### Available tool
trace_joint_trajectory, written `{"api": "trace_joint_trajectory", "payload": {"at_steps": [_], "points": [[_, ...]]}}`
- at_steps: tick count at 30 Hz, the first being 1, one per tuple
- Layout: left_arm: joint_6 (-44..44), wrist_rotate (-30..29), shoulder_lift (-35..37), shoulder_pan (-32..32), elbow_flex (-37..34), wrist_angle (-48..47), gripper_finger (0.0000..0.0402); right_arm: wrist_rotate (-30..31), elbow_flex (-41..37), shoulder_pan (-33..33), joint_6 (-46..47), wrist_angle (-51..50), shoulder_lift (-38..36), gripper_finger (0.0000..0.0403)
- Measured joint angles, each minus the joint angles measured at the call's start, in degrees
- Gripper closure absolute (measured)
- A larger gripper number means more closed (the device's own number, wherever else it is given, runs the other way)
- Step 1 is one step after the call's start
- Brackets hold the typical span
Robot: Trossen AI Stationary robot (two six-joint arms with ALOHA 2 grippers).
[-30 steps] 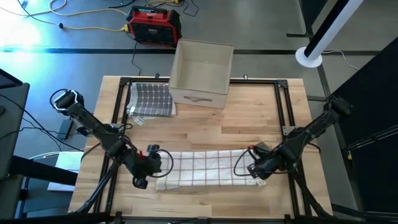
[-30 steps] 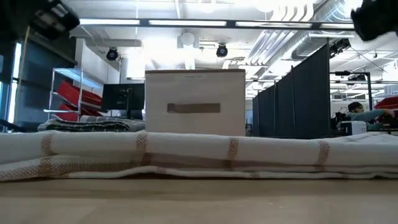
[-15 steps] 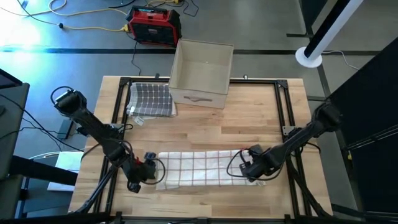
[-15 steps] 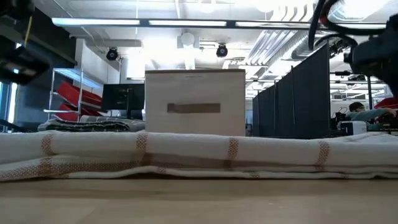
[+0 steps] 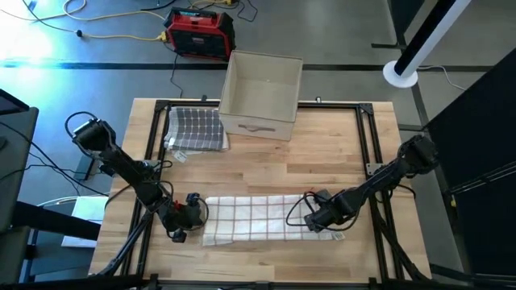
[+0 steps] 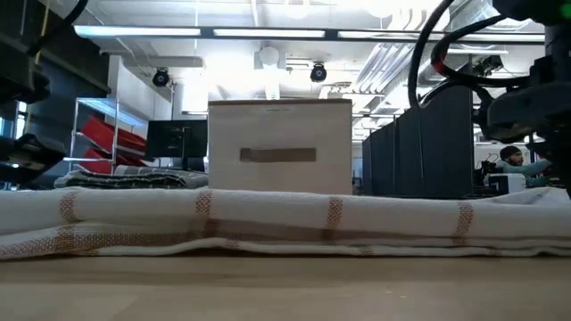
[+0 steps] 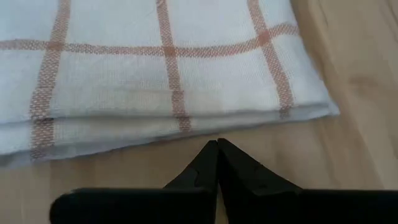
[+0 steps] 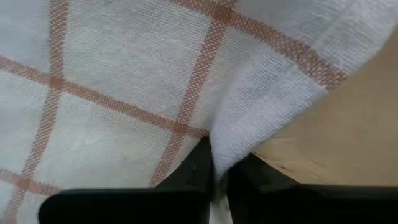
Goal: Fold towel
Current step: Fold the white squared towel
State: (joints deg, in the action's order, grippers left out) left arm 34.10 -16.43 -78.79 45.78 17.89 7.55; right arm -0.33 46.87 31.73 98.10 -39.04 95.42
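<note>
A white towel with brown-orange checks [image 5: 258, 219] lies on the wooden table near its front edge, folded into a long strip of several layers [image 6: 268, 223]. My left gripper [image 5: 192, 213] is shut and low at the towel's left end. In the left wrist view its tips [image 7: 217, 148] stand over bare wood just short of the towel's layered edge [image 7: 174, 124]. My right gripper [image 5: 313, 217] is shut on the towel at its right end [image 8: 214, 163]. My right gripper pinches a small raised fold of the towel [image 8: 231, 144] between its two fingers, at the edge of the towel's right end beside bare wood. It comes from the table's right side, slanting down. The rest of the towel lies flat on the table.
A beige box [image 5: 262, 95] with a handle on its near face stands at the far edge, also seen in the low view [image 6: 278, 147]. A dark checked folded cloth [image 5: 196, 129] lies at the far left. Black frame rails [image 5: 372, 145] run along the table's sides.
My right gripper has moved toward the table's left edge over the towel's right end and has come lower. My left gripper has drawn back a little toward the left edge and now stands off the towel's left end. The towel's middle has stayed in place.
</note>
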Motion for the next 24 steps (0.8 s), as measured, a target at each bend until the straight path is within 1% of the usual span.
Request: {"api": "trace_joint_trajectory", "payload": {"at_steps": [3,5,7,10,13,15,17,21,24], "points": [[0.11,-2.32,-2.51,-0.09,0.02,3.5,0.0401,-1.21,-0.53,-0.26,-0.02,-1.85,-0.89,0.0389],[-0.37,-3.79,-4.19,-0.44,-0.04,6.83,0.0401,-0.42,-0.42,-0.35,-0.37,-3.39,-2.94,0.0391],[-1.66,-4.61,-5.86,-1.18,-0.07,10.23,0.0401,2.56,0.0,-0.55,-0.51,-6.44,-5.5,0.0391],[-3.09,-5.52,-8.33,-2.38,-0.07,14.11,0.0401,6.49,3.39,-0.76,0.43,-6.83,-9.55,0.0392],[-2.81,-6.58,-10.57,-3.67,-0.03,17.04,0.0401,9.81,6.59,-0.83,0.32,-7.59,-9.58,0.0392],[-2.62,-7.11,-12.07,-4.37,0.32,18.27,0.0401,11.93,10.3,-1.37,-1.59,-5.08,-8.3,0.0392],[-2.7,-7.78,-13.39,-4.76,0.84,19.22,0.0401,13.38,14.26,-2.01,-4.27,-5.41,-5.44,0.0392],[-3.71,-9.05,-15.08,-4.81,2.43,19.59,0.0401,13.39,24.16,-4.34,-12.8,-4.48,2.36,0.0392],[-3.77,-9.15,-15.42,-4.79,3.14,19.23,0.0401,13.09,32.72,-6.29,-21.07,-1.67,9.31,0.0392]]}}
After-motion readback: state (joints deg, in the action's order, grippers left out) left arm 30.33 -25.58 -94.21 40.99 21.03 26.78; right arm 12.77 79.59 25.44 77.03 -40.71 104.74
